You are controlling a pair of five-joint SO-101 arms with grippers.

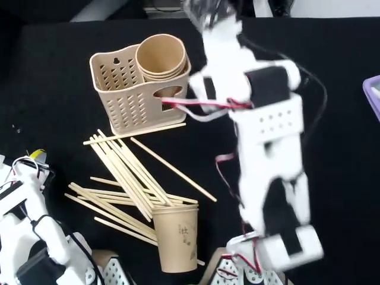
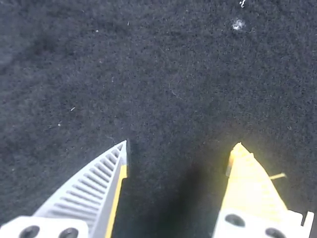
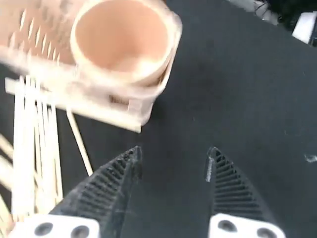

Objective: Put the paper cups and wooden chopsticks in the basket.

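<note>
In the high view the right arm (image 1: 268,127) is smeared with blur, and we cannot make out its far end near the top edge. Its red wire (image 1: 202,104) crosses the handle hole of the basket (image 1: 127,98). The stack of cups (image 1: 161,56) is nested inside the basket, so we cannot count it surely. The lone cup (image 1: 177,237) hides the ends of several chopsticks (image 1: 127,178). The lower left corner cuts off the left arm (image 1: 29,237), and the right edge cuts off a purple thing (image 1: 373,95). In the right wrist view the basket is blurred and cropped. In the left wrist view a white speck (image 2: 237,24) is too small for us to name.
</note>
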